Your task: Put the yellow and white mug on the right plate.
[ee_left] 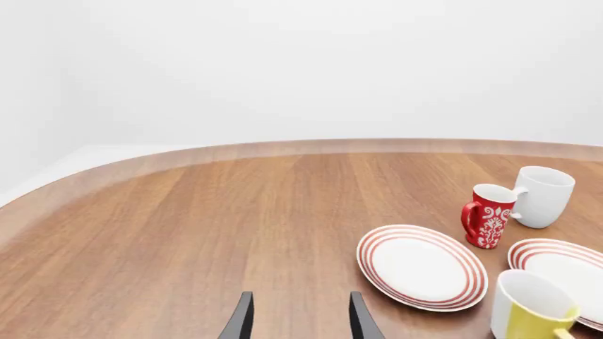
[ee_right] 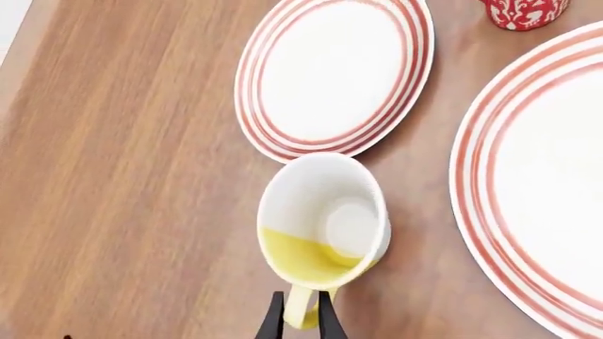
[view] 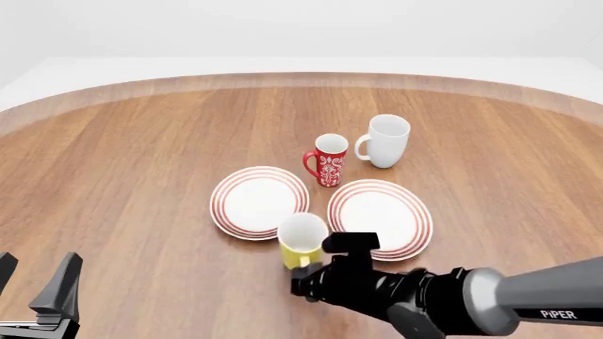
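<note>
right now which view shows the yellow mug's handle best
The right wrist view: the yellow mug fills the centre, its handle sitting between the right gripper's fingers. In the front view the arm hides most of the handle. The left wrist view crops the mug at the frame's corner, showing only a stub.

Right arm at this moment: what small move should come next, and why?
Probably a short lift. In the right wrist view the right gripper looks pinched on the handle of the yellow and white mug, which appears to stand on the table beside the right plate, not on it.
</note>
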Controlling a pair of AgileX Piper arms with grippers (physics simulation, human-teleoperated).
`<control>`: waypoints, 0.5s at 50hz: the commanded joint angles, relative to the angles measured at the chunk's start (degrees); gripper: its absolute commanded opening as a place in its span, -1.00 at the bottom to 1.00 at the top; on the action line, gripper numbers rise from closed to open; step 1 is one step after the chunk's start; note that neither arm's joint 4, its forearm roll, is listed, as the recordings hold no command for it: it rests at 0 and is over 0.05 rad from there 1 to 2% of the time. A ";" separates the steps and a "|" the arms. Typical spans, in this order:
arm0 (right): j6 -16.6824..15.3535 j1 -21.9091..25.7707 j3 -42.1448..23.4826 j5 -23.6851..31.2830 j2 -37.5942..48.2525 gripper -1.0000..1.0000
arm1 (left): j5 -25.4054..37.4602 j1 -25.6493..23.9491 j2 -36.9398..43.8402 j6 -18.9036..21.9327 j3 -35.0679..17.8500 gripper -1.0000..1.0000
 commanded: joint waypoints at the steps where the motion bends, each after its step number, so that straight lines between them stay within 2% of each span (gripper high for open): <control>1: -2.03 -1.87 -0.28 2.38 -1.95 -1.00 | 0.00 0.00 0.00 0.00 0.00 1.00; 15: -4.68 -3.10 -2.13 6.58 -5.28 -1.00 | 0.00 0.00 0.00 0.00 0.00 1.00; 25: -7.98 -4.85 -4.62 10.81 -8.43 -1.00 | 0.00 0.00 0.00 0.00 0.00 1.00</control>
